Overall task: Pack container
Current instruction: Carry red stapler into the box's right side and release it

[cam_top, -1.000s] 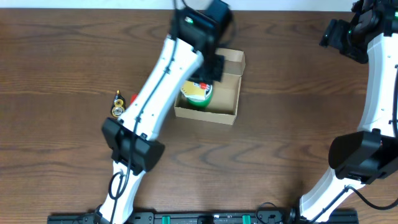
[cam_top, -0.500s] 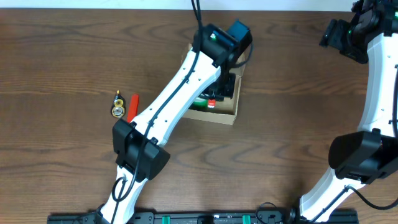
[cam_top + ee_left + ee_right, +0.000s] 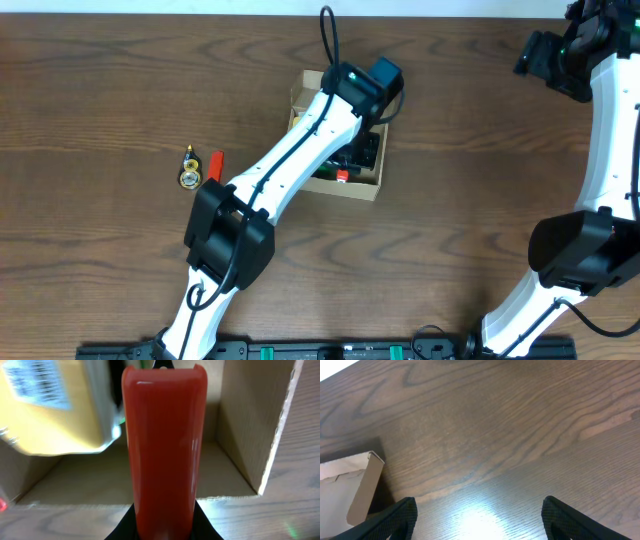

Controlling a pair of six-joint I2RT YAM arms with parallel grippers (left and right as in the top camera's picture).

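Between the closed jaws of the left gripper (image 3: 358, 152) stood a red plastic bar (image 3: 164, 450), held above the cardboard container (image 3: 250, 435). Placing seemed in hand, and the next move called for further lowering, then release and a straight lift. Just beside the jaws a yellow labelled packet (image 3: 55, 405) crowded them. Far off, the right gripper (image 3: 480, 512) hung open over the wooden table (image 3: 495, 425).

No legible txt. White label (image 3: 37, 382) on yellow pkg (image 3: 65, 420) inside container (image 3: 250, 430), left side: print too blurred.

box (image 3: 362, 190) — 1 | pack (image 3: 50, 405) — 1 | red piece (image 3: 165, 450) — 1 | red stick (image 3: 215, 160) — 1 | gold item (image 3: 187, 176) — 1
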